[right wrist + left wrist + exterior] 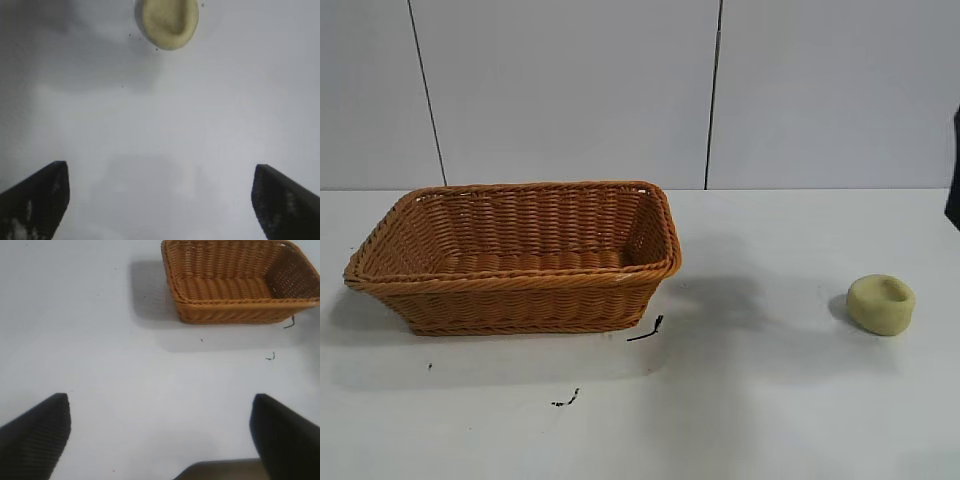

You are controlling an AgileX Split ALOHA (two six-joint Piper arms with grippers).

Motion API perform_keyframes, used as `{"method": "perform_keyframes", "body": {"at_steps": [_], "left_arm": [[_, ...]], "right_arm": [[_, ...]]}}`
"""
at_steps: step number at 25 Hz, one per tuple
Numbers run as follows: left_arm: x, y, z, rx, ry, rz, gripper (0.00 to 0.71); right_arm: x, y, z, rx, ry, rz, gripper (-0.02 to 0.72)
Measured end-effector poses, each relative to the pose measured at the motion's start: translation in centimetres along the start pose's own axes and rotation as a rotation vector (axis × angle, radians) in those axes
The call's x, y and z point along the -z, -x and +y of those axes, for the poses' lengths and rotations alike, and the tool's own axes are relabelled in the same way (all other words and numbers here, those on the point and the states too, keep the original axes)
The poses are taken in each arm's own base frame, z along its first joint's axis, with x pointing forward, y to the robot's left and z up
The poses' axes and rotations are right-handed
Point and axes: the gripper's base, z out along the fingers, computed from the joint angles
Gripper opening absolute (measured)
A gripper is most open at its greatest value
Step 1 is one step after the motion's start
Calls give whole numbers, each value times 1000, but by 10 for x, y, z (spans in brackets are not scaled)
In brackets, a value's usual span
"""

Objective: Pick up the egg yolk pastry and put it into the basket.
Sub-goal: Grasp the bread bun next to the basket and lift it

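Pastry and basket are both untouched, so the task looks to be at its very start, and going from biggest to smallest makes that plain. White table (770, 420) carries everything, with a couple of small dark scraps lying on it near the basket's front. Basket (510, 295), a wide wicker tub, sits toward the left side of the exterior view and shows nothing inside it; the left wrist view sees it well ahead of the left gripper (160, 432), whose jaws stand wide apart with bare table between them, so that arm seems idle. Right gripper (160, 197) points down at the table with its jaws spread wide and nothing between them; only a dark sliver of that arm shows at the right edge of the exterior view. Pastry (881, 304) rests on the table at the right, well apart from the basket, dented top facing up. In the right wrist view the pastry (166, 22) lies ahead of the open jaws, not yet between them. By my reading every step remains: reaching over the pastry, closing on it, lifting, carrying it across and letting go inside the basket
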Motion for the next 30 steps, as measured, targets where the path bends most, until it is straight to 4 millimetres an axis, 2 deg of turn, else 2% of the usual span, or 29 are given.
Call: {"method": "perform_keyframes", "body": {"at_steps": [6,11,15,19,30], "left_arm": [[0,0,0,0,0,0,695],[0,0,0,0,0,0,695],[0,0,0,0,0,0,695],[0,0,0,0,0,0,695],[0,0,0,0,0,0,695]], "right_arm": [[-43,26,-1,1,0,45,689],[-84,32,-1,-1,0,83,689],[-106,32,-2,-2,-1,97,689],[-120,32,-2,-3,0,100,689],[-138,29,-2,8,1,142,689]]}}
